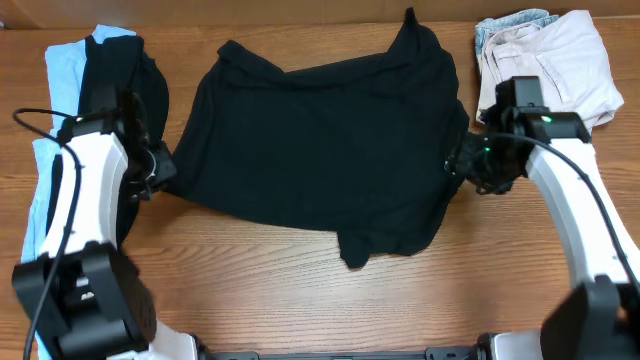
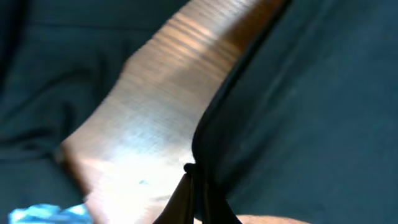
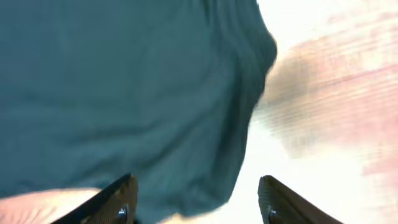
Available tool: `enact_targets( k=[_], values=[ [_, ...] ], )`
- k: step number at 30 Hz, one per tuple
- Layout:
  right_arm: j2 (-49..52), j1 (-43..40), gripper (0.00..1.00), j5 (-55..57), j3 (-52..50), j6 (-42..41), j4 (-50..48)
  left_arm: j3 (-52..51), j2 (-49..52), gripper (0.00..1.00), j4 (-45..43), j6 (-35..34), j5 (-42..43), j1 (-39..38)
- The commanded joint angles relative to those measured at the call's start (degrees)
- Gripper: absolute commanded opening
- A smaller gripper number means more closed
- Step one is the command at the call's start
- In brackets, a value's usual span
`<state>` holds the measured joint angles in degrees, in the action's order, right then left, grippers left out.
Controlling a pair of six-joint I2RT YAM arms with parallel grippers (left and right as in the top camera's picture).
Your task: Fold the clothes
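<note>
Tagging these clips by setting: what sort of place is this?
Likely a robotics lab bench for laundry folding: the left arm and right arm flank a wooden table, a black shirt lies spread between them, and a pile of pale clothes sits in a far corner.

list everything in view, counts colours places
black shirt: 1, black, spread in the middle
light blue clothes: count unclear, light blue, far left
dark garment: 1, black, far left, atop light blue clothes
beige clothes: 1 pile, beige, back right
pale blue garment: 1, pale blue, left of beige clothes
table: 1, brown wood, under everything
left gripper: 1, black, shut on shirt's left edge
right gripper: 1, black, open at shirt's right edge
</note>
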<state>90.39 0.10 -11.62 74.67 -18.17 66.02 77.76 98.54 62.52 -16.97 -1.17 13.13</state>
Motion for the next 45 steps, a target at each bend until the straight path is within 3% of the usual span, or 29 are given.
enact_targets(
  k=[1, 7, 14, 23, 30, 35, 40, 45],
  values=[
    [-4.39, 0.83, 0.66, -2.84, 1.16, -0.04, 3.89, 0.94, -2.91, 0.04, 1.25, 0.63, -5.49, 0.09],
    [-5.2, 9.14, 0.67, -5.7, -1.01, -0.98, 7.67, 0.9, -3.32, 0.04, -1.29, 0.02, -5.49, 0.09],
    [-5.2, 20.04, 0.73, -4.74, -10.19, -10.6, 2.14, 0.9, -3.32, 0.04, -4.09, -0.02, -5.38, 0.09],
    [-5.18, 23.26, 0.84, -5.03, -26.45, -20.68, -12.98, 0.87, -3.32, 0.04, -5.46, -0.02, -5.2, 0.07],
    [-5.09, 23.32, 0.83, -4.33, -33.51, -22.67, -23.39, 0.87, -3.32, 0.04, -5.6, 0.0, -4.31, -0.02],
    [-5.09, 23.32, 0.54, -0.35, -35.1, -24.61, -25.81, 0.83, -3.32, 0.04, -5.55, 0.02, -4.33, -0.02],
    [-5.2, 22.88, 0.04, 2.82, -34.82, -25.62, -25.18, 0.83, -3.32, 0.04, -5.51, 0.02, -4.35, 0.0],
    [-7.96, 20.24, 0.04, 5.16, -30.62, -24.85, -17.38, 0.85, -3.34, 0.04, -4.61, 0.07, -5.07, 0.24]
  ],
)
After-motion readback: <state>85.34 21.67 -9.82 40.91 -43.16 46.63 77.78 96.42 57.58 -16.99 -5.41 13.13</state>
